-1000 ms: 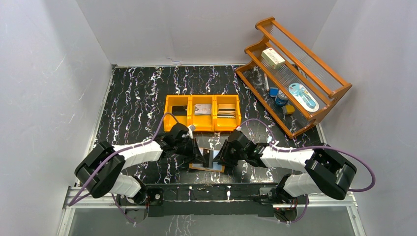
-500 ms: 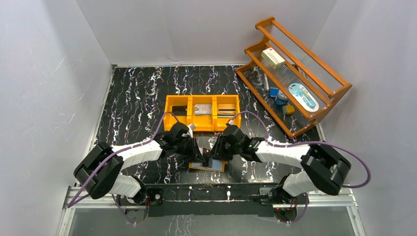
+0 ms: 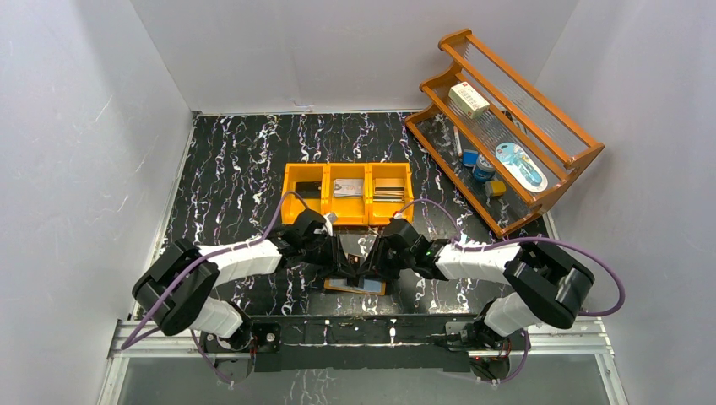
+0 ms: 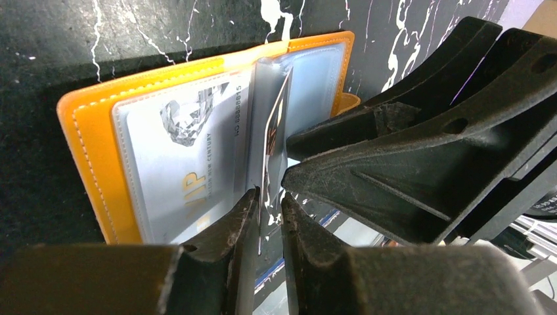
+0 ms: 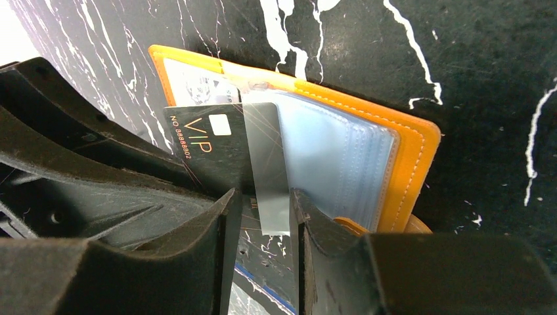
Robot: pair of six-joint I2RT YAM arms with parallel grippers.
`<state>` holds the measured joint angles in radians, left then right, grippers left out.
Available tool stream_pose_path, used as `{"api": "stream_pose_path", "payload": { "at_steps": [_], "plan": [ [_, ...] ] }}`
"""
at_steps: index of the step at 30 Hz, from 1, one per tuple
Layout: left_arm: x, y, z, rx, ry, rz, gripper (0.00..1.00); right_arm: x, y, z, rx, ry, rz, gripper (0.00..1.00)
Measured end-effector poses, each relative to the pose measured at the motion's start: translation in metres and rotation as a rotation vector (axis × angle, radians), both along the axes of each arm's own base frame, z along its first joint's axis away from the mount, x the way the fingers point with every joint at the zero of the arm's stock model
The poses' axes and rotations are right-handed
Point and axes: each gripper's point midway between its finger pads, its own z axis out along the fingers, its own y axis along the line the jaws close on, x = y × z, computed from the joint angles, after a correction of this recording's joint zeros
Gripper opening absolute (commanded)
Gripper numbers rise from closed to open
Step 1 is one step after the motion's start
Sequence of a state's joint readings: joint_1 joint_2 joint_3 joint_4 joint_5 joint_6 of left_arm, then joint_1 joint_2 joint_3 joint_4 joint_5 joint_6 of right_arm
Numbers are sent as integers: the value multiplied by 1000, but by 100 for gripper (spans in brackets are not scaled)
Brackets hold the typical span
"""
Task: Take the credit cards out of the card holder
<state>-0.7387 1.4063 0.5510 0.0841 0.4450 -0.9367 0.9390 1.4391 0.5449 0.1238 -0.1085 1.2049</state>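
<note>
The tan-orange card holder (image 4: 85,131) lies open on the black marble table, and it also shows in the top view (image 3: 355,288) and the right wrist view (image 5: 407,164). A silver VIP card (image 4: 184,157) sits in its left sleeve. One clear sleeve leaf stands upright with a black VIP card (image 5: 210,147) partly out of it. My left gripper (image 4: 268,207) is nearly shut, its fingers around that leaf's near edge. My right gripper (image 5: 261,210) is open, its fingertips (image 4: 295,174) at the leaf's right face, and the sleeve strip (image 5: 272,197) shows between its fingers.
An orange three-compartment bin (image 3: 291,198) stands just behind the grippers, with cards in its middle (image 3: 346,189) and right (image 3: 388,191) compartments. A wooden rack (image 3: 583,152) with a white box (image 3: 469,99) and small items stands at the back right. White walls surround the table.
My right gripper has moved left and closed in on the upright sleeve, now facing the left gripper. The left gripper has held its place at the card holder.
</note>
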Motion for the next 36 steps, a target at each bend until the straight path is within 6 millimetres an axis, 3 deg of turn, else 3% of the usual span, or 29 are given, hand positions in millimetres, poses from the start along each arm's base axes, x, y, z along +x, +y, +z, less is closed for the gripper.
{"api": "stream_pose_path", "payload": {
  "at_steps": [10, 18, 21, 31, 36],
  "plan": [
    [2, 3, -3, 32, 4, 12, 0, 0, -1, 1, 4, 0, -9, 45],
    [18, 21, 30, 86, -153, 67, 0, 3, -4, 16, 31, -67, 18, 66],
    [21, 26, 41, 90, -201, 79, 0, 7, -3, 29, 54, -124, 32, 69],
    [30, 22, 86, 35, -342, 35, 0, 19, 6, 66, 148, -256, 53, 58],
    [25, 20, 103, -16, -384, -3, 0, 31, 10, 87, 245, -292, 52, 58]
  ]
}}
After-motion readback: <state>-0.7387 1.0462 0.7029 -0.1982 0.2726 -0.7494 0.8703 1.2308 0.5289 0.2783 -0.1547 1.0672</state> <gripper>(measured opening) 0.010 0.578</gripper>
